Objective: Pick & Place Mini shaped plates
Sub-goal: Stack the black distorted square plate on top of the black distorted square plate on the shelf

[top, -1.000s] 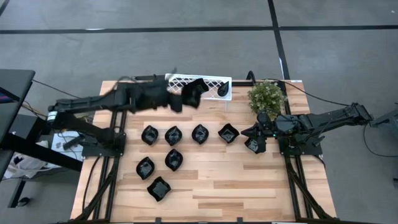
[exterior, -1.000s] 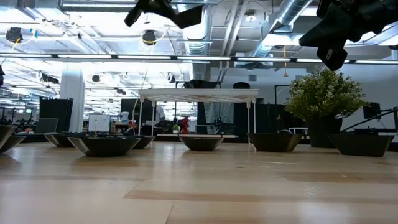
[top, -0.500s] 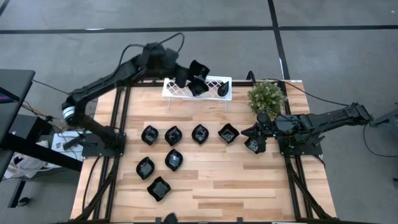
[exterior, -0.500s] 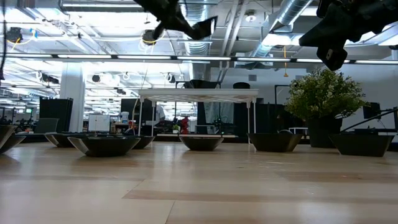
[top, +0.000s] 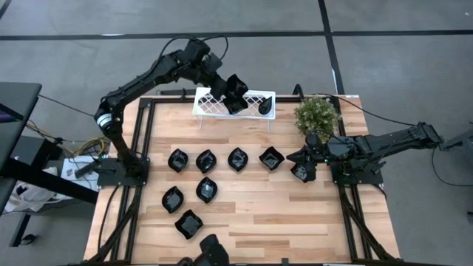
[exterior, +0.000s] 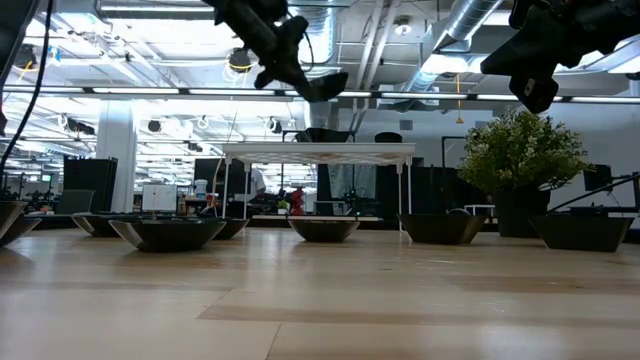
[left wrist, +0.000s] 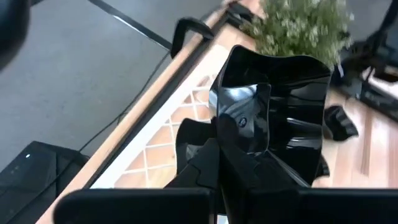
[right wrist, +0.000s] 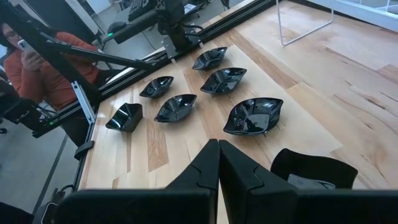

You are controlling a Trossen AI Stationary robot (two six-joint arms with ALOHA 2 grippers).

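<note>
The left gripper (top: 222,87) holds one black plate (top: 236,86) in closed jaws above the white rack (top: 255,97), which already carries two plates. Seven plates (top: 207,160) lie on the table (top: 295,214). The right gripper (top: 304,157) waits near the plant (top: 318,113), jaws closed and empty.

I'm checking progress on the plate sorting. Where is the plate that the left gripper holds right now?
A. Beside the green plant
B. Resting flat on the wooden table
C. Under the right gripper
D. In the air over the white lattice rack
D: the left gripper is shut on a black plate, held above the white lattice rack.
</note>
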